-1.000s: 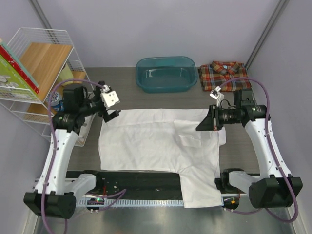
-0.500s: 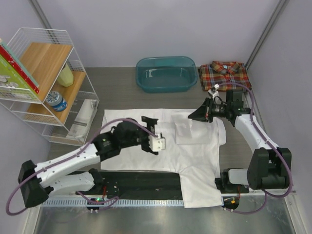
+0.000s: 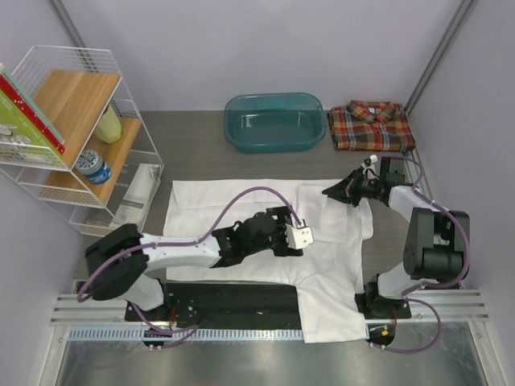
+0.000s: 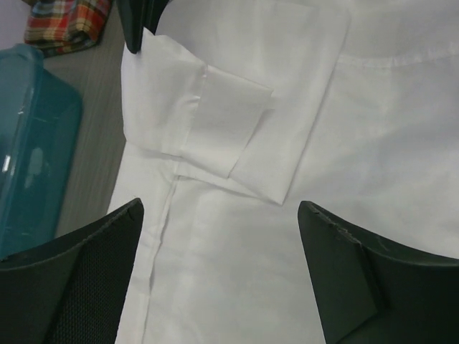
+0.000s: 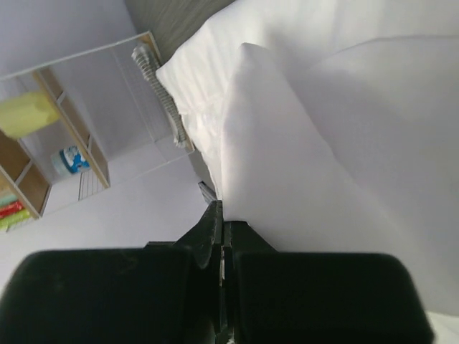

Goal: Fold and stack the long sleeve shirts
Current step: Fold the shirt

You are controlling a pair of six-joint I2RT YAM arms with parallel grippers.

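1. White shirt (image 3: pixel 241 221) lies spread on the grey tabletop (image 3: pixel 193 153), in front of the teal tub (image 3: pixel 276 122) (on the side nearer the arm bases).
2. The right gripper (image 3: pixel 328 191), in front of the tub's right end, is pinched closed on a folded-over sleeve of that shirt.
3. The left gripper (image 4: pixel 221 208) hangs over the shirt's middle, in front of the tub, jaws wide with nothing between them.
4. The plaid shirt (image 3: pixel 370 125) sits folded just right of the tub, and a wire rack (image 3: pixel 72 137) stands well to the tub's left.
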